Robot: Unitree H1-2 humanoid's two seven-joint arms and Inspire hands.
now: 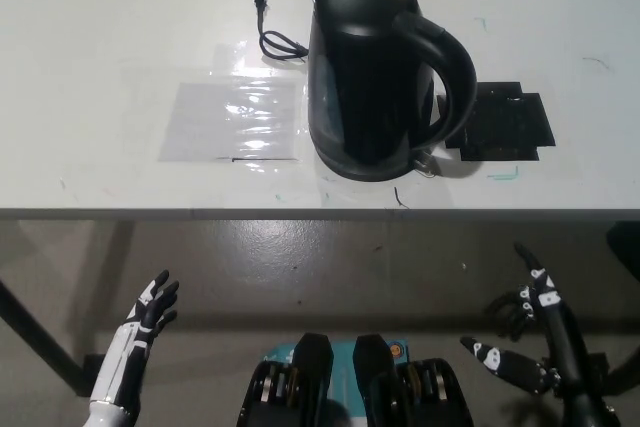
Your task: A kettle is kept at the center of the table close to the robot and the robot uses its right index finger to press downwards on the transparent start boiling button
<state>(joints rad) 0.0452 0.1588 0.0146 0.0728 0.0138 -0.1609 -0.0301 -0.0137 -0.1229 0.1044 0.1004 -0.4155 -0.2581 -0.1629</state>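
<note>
Right robot hand (pixel 535 332) pointing & left robot hand (pixel 150 312) spread, below table (pixel 100 47); 1 kettle (pixel 375 72).

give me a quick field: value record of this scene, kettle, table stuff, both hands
kettle: black kettle upright on the white table, handle toward the right
button: small clear tab at the handle's base, untouched
cord: black cord lying left of the kettle's top
clear sheet: transparent plastic sheet flat, left of the kettle
black patch: black square on the table, right of the kettle
left hand: white left hand below the table edge, open, holding nothing
right hand: black right hand low at the right, index finger out, away from the kettle
</note>
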